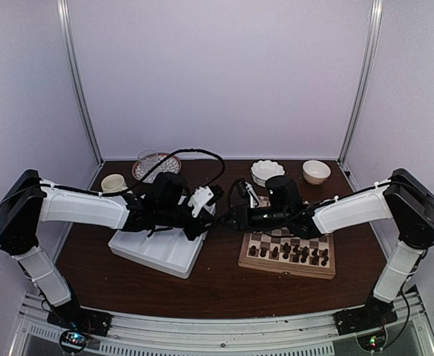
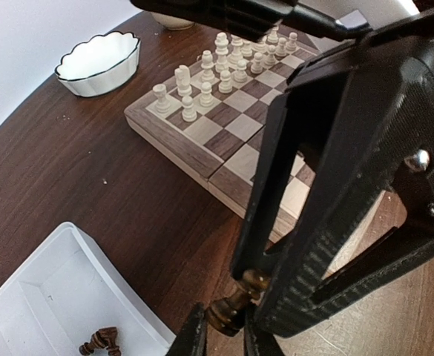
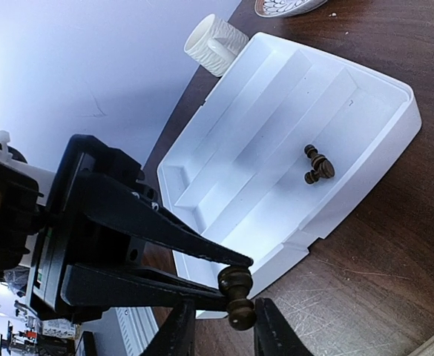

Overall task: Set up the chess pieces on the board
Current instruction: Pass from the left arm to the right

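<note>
Pinches dark brown pawn (image 3: 237, 293) in left fingers (image 3: 165, 230) above bench (image 3: 365, 245), between white tray (image 3: 276, 111) and chessboard (image 2: 231, 148); straddles its head with narrow right fingers (image 3: 176, 330), grip unclear.

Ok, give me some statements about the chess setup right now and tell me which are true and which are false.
1. The left gripper is pinching a dark chess piece in the air. True.
2. The white tray has nothing in it. False: dark pieces lie in one compartment.
3. The pale pieces stand on the board. True.
4. The scalloped white bowl sits on the board. False: it stands on the table, beside the board.
</note>
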Controlling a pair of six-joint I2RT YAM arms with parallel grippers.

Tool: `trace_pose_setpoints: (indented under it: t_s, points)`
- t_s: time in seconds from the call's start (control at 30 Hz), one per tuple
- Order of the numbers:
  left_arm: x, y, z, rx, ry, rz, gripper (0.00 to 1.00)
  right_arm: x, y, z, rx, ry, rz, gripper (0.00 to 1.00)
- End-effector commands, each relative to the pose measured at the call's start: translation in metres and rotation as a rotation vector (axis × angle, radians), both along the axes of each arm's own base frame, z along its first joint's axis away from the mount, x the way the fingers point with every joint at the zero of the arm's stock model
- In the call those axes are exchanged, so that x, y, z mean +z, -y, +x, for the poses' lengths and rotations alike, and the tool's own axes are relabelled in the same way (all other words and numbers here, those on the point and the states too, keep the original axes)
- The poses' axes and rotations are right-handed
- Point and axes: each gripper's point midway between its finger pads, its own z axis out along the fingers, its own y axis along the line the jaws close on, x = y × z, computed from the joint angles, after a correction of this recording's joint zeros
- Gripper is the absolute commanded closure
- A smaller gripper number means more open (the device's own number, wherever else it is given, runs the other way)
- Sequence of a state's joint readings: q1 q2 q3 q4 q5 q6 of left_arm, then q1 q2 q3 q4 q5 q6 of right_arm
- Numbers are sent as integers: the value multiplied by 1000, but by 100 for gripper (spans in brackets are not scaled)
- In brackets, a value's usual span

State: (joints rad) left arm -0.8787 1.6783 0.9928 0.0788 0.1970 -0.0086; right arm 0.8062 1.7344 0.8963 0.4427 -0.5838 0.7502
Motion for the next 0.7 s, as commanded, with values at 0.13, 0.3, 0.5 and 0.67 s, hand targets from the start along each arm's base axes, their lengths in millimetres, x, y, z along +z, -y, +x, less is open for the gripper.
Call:
trace_pose_setpoints:
  t_s: [0.13, 0.3, 0.5, 0.67]
  points:
    - [22, 5, 2, -3, 64, -53, 85, 7, -7, 0, 19, -3, 52, 86]
    - [22, 4, 1, -7, 63, -56, 79, 6, -3, 3, 4, 7, 37, 98]
    - [21, -5, 4, 49, 54, -51, 60, 16, 30, 15, -48, 101, -143, 100]
    - [24, -18, 13, 148, 40, -23, 61, 27, 64, 6, 41, 169, -463, 100]
